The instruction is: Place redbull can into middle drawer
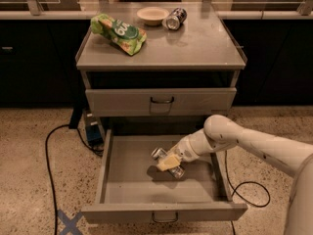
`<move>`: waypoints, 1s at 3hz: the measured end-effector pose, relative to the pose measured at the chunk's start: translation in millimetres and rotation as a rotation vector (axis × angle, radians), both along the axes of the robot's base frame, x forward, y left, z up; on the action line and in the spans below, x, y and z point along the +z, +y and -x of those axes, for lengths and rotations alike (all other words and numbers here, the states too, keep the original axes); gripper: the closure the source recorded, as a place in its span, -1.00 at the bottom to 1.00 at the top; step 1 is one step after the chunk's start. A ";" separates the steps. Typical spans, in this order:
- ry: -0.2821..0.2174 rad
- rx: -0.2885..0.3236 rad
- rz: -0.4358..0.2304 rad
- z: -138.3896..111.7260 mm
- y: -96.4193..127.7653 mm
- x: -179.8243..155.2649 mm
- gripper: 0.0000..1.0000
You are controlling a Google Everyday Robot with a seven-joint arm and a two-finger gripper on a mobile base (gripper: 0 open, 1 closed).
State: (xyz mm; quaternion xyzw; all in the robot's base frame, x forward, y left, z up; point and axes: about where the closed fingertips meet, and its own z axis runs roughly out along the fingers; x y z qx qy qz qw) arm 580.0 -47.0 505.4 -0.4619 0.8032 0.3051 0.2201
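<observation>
The middle drawer [122, 190] is pulled open below the upper drawer [195, 102]. My gripper [168, 161] reaches down into it from the right on a white arm. It is shut on the redbull can [159, 154], a slim silver can that lies tilted, low over or on the drawer floor. The can's far end sticks out up-left of the fingers, its other end down-right.
On the cabinet top lie a green chip bag [118, 32], a pale bowl [152, 15] and a shorter dark can [175, 18]. Black cables [54, 136] run over the floor on the left and right. A blue tape cross [68, 223] marks the floor.
</observation>
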 end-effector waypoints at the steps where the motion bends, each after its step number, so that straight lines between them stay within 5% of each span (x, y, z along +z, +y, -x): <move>1: 0.003 0.001 -0.002 0.8 0.6 -2.1 1.00; 3: 0.015 0.003 0.050 17.0 9.1 -30.9 1.00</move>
